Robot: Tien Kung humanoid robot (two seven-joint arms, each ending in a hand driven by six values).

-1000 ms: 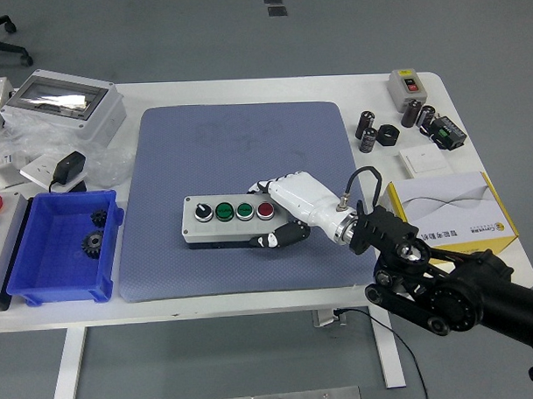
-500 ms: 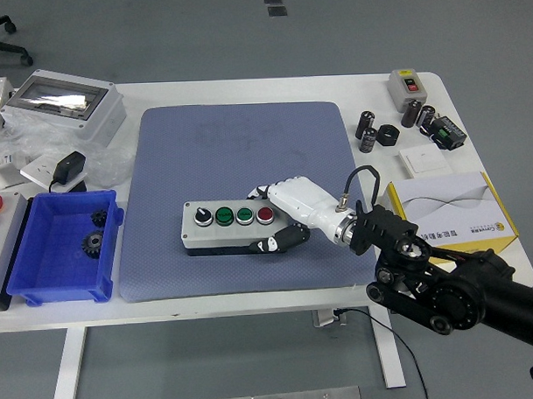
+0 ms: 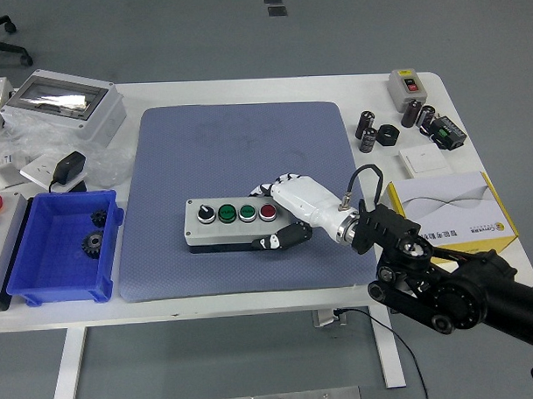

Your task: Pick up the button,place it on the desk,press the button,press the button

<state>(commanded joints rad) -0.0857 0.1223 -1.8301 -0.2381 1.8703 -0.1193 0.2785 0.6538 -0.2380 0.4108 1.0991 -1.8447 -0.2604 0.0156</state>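
- Nearest the surface's [image 3: 245, 91] front right corner, the black right arm [image 3: 445, 285] reaches in, and its white right hand [image 3: 289, 207] is wrapped around the right end of the button box [image 3: 232, 222].
- That hand is opening at the box: the thumb lies along the front face, the other fingers curl over the back edge at the red-button end. Left hand is nowhere in sight.
- The button box sits on the blue mat [image 3: 239, 157], a little forward of the mat's middle, long side parallel to the front edge. Whether its base rests fully flat I cannot tell; the shadow under it is ambiguous.
- Risk one: the grip is on one end only, so the far left end can swing across the mat if the hand drags the box as it opens.
- Risk two: the fingers sit right beside the red button [image 3: 267, 213], so opening the hand carelessly may brush it and count as a false press.
- Risk three: pressing with nothing bracing the box could skate it left toward the blue bin [image 3: 42, 286] at the front left.
- Farther back, the capacitors [image 3: 367, 130] and switch box [image 3: 409, 85] at the back right corner stand well apart, no threat.
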